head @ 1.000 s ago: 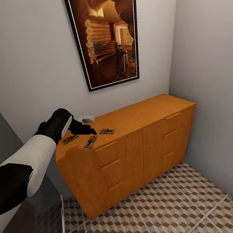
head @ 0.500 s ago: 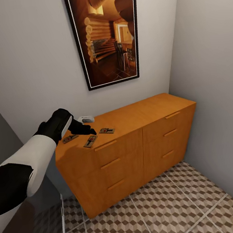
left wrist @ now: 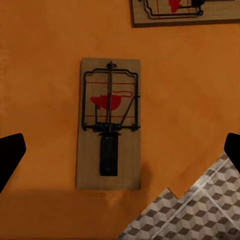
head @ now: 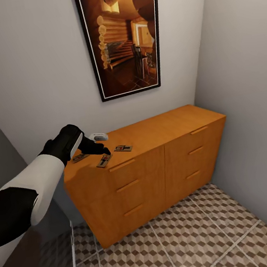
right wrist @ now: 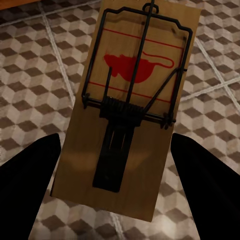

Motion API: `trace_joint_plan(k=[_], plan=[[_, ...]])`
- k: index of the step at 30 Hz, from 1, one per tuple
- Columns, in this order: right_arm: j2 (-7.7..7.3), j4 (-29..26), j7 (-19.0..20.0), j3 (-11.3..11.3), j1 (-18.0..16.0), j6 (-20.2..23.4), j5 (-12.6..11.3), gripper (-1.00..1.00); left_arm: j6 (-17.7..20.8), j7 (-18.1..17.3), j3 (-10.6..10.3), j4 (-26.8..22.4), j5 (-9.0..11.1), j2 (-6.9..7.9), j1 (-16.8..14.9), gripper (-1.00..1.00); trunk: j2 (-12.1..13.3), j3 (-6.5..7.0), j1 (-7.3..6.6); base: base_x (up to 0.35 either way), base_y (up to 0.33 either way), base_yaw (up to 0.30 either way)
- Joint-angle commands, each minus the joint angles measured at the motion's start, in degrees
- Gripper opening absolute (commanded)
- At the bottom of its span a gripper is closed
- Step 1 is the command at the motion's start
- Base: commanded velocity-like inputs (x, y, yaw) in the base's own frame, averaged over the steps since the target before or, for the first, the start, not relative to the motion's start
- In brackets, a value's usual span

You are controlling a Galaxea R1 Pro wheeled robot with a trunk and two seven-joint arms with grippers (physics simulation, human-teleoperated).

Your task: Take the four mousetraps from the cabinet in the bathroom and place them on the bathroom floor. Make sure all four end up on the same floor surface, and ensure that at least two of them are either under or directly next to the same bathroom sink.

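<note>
Left claw [head: 104, 150] hovers with its jaws spread wide over a mousetrap [left wrist: 109, 130] lying flat near the front edge of the cabinet [head: 156, 164], not touching it. Two more mousetraps lie on the same cabinet top, one [head: 123, 148] just to the right and one [head: 79, 157] partly hidden behind the arm, with a small white object [head: 99, 136] near the wall. Right claw [right wrist: 117, 200] pinches a fourth mousetrap [right wrist: 131, 107] between its dark fingers [right wrist: 30, 190], above the cube-patterned bathroom floor [head: 185, 237].
</note>
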Motion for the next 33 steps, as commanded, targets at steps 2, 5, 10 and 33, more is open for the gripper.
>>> trace_joint_plan(k=[2,5,10,33], plan=[[0.0,0.0,-0.2,0.2,0.0,-0.2,0.0,-1.0,0.2,-0.3,-0.3,-0.1,0.0,0.07,0.0,1.0,0.0,-0.06,0.0,0.0,0.186,0.0],[0.0,0.0,-0.2,0.2,0.0,-0.2,0.0,-1.0,0.2,-0.3,-0.3,0.0,0.0,0.07,0.0,1.0,0.0,-0.06,0.0,0.0,0.146,0.0],[0.0,0.0,-0.2,0.2,0.0,-0.2,0.0,-1.0,0.2,-0.3,-0.3,0.0,0.0,0.07,0.0,1.0,0.0,-0.06,0.0,0.0,0.035,0.0],[0.0,0.0,-0.2,0.2,0.0,-0.2,0.0,-1.0,0.2,-0.3,-0.5,0.0,0.0,0.07,0.0,1.0,0.0,-0.06,0.0,0.0,0.001,0.0]])
